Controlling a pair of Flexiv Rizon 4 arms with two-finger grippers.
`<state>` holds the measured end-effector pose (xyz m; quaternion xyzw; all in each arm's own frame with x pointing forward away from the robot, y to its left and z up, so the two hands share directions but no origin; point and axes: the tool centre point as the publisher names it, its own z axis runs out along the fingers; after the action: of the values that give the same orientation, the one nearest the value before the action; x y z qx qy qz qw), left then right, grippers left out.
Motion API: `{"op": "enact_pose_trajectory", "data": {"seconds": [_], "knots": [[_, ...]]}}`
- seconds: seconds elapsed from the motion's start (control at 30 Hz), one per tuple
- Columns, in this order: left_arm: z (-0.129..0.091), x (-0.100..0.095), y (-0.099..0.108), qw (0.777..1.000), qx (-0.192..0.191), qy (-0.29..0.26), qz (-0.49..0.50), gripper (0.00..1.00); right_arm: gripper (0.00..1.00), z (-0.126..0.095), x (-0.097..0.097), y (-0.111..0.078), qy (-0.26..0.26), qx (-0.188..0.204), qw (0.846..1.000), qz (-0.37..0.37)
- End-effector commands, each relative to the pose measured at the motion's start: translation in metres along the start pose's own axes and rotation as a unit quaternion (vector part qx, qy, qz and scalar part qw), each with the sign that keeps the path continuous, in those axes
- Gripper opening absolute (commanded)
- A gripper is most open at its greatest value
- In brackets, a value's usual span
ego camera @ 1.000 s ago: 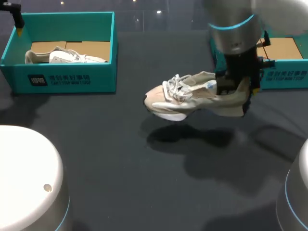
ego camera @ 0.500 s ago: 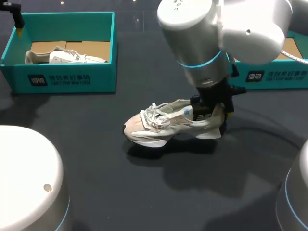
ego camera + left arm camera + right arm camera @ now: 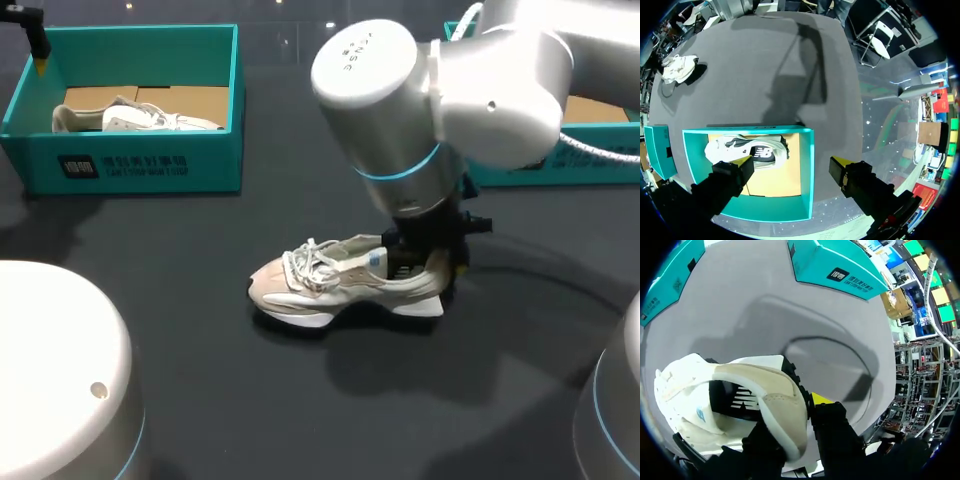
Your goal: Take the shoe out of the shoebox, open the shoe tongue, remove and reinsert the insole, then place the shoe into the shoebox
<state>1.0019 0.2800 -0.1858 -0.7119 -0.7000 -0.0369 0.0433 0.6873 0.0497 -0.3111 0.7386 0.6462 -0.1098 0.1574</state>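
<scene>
A beige and white shoe (image 3: pixel 340 280) hangs low over the table's middle, toe to the left, its sole still above the dark surface. My right gripper (image 3: pixel 432 258) is shut on its heel. In the right wrist view the heel collar (image 3: pixel 782 405) stands between the fingers, one inside the shoe and one yellow-tipped finger (image 3: pixel 822 399) outside. The right teal shoebox (image 3: pixel 560 165) lies behind my right arm, mostly hidden. My left gripper (image 3: pixel 36 42) hangs open at the far left, above the left teal shoebox (image 3: pixel 807 175).
The left teal shoebox (image 3: pixel 140 165) at the back left holds a second white shoe (image 3: pixel 135 118) on brown card, also under my left gripper (image 3: pixel 792 167) as a white shoe (image 3: pixel 747 150). Two white robot bases fill the front corners.
My right arm has brought the shoe down and leftward, from hanging in the air near the right box to low over the table's middle. The left arm has not moved.
</scene>
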Motion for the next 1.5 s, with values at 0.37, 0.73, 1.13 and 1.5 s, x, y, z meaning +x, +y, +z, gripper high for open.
{"op": "enact_pose_trajectory", "data": {"seconds": [0.37, 0.73, 1.13, 1.5], "knots": [[0.000, 0.000, -0.001, 1.000, -0.001, 0.001, 0.000, 1.00, 0.00, 0.023, 0.034, -0.001, 0.015, 0.012, 1.000, -0.010], [0.000, 0.000, -0.001, 1.000, -0.001, 0.001, 0.000, 1.00, 0.00, 0.024, 0.050, -0.020, 0.026, 0.011, 0.999, -0.018], [0.000, 0.000, -0.001, 1.000, -0.001, 0.001, 0.000, 1.00, 0.00, 0.035, 0.068, -0.020, 0.031, 0.026, 0.999, -0.024], [0.000, 0.000, -0.001, 1.000, -0.001, 0.001, 0.000, 1.00, 0.00, 0.048, 0.073, -0.027, 0.044, 0.045, 0.998, -0.017]]}}
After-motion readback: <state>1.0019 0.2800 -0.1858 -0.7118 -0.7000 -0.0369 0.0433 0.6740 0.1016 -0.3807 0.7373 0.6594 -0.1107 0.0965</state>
